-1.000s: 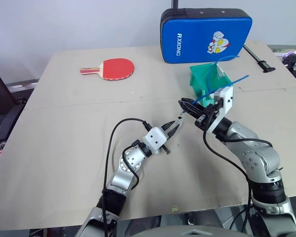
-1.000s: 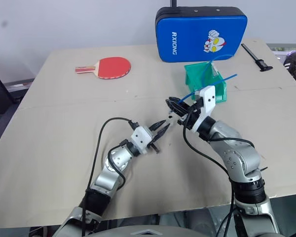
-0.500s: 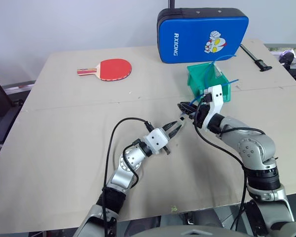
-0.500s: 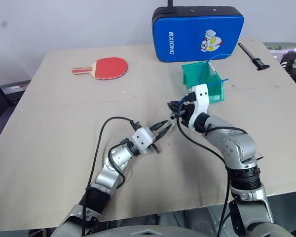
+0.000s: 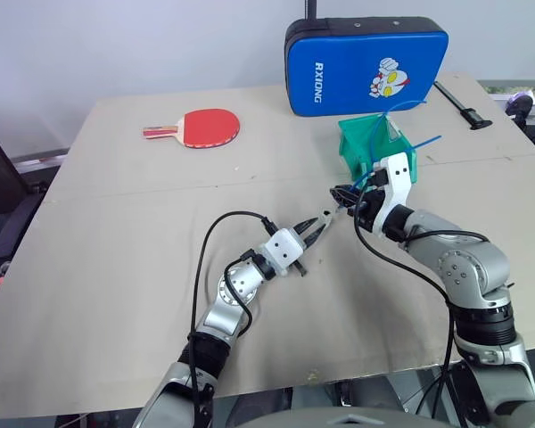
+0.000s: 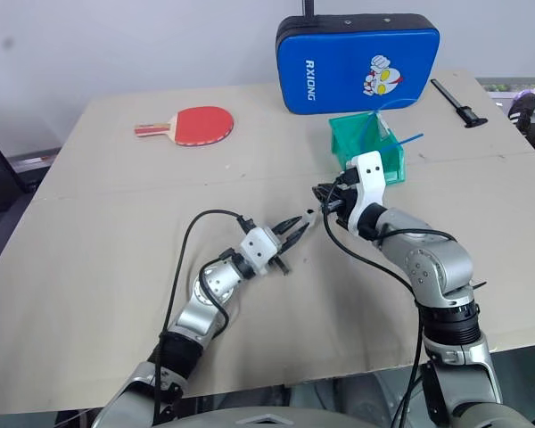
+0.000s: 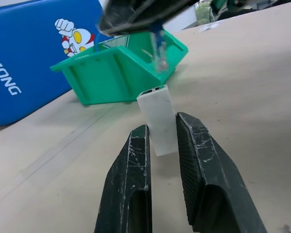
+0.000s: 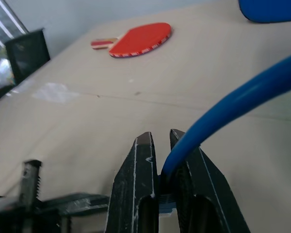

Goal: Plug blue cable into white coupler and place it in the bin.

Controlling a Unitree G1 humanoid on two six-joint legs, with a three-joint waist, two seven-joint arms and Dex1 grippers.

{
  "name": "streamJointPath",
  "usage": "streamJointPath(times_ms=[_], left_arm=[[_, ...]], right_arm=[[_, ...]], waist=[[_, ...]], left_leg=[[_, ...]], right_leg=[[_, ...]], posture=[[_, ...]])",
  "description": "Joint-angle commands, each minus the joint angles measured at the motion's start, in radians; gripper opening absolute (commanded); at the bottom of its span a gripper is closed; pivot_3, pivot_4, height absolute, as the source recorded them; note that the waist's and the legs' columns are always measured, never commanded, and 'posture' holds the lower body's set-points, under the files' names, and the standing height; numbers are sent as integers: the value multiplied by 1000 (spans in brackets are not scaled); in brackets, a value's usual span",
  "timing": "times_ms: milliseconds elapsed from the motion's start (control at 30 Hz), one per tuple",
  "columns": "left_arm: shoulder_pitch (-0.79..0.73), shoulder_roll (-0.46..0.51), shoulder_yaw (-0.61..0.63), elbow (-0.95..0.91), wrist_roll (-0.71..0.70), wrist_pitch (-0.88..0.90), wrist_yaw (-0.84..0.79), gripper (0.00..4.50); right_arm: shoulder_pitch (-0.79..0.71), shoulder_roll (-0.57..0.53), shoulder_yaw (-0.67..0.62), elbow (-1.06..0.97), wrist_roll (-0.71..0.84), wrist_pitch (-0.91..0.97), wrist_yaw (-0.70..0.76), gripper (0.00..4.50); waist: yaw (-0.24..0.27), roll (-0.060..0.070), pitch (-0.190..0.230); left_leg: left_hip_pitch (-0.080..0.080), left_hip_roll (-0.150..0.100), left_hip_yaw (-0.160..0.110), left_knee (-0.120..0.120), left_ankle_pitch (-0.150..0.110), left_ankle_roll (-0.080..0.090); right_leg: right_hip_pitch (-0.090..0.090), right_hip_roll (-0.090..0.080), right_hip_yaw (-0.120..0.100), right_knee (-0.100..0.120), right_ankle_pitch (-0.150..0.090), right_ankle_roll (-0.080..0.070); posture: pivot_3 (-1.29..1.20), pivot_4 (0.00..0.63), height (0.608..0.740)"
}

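Observation:
My left gripper (image 5: 324, 218) is shut on the white coupler (image 7: 157, 119), a small white block standing up between its black fingers (image 7: 199, 145) with the socket end free. Just beyond it, my right gripper (image 5: 341, 194) is shut on the blue cable (image 8: 242, 92) near its end. The cable's clear plug (image 7: 160, 53) hangs a short way from the coupler's socket, apart from it. From the grip the cable runs back over the right wrist, its far end (image 5: 428, 143) in the air. The green bin (image 5: 366, 147) stands on the table right behind both grippers.
A large blue padded case (image 5: 366, 62) stands upright behind the bin. A red table-tennis paddle (image 5: 205, 127) lies at the far left of the table, and a black tool (image 5: 459, 94) lies at the far right. The tan tabletop (image 5: 116, 267) spreads out to my left.
My right gripper has tipped downward and sunk a little, bringing the cable's plug closer to the coupler. The left gripper has stayed where it was, still holding the coupler.

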Motion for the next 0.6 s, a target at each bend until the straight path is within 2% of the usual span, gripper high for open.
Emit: streamJointPath(times_ms=[33, 600], left_arm=[[-7, -8, -2, 30, 1, -42, 5, 217], [-39, -23, -3, 95, 9, -27, 7, 217]], right_arm=[[-16, 14, 9, -6, -22, -2, -9, 0], [-74, 69, 2, -23, -84, -43, 10, 0]], waist=[[1, 1, -1], [3, 9, -7]], left_leg=[[0, 0, 0, 0, 0, 0], [1, -1, -1, 0, 0, 0]], right_leg=[[0, 0, 0, 0, 0, 0], [1, -1, 0, 0, 2, 0]], posture=[[0, 150, 740], [0, 150, 740]])
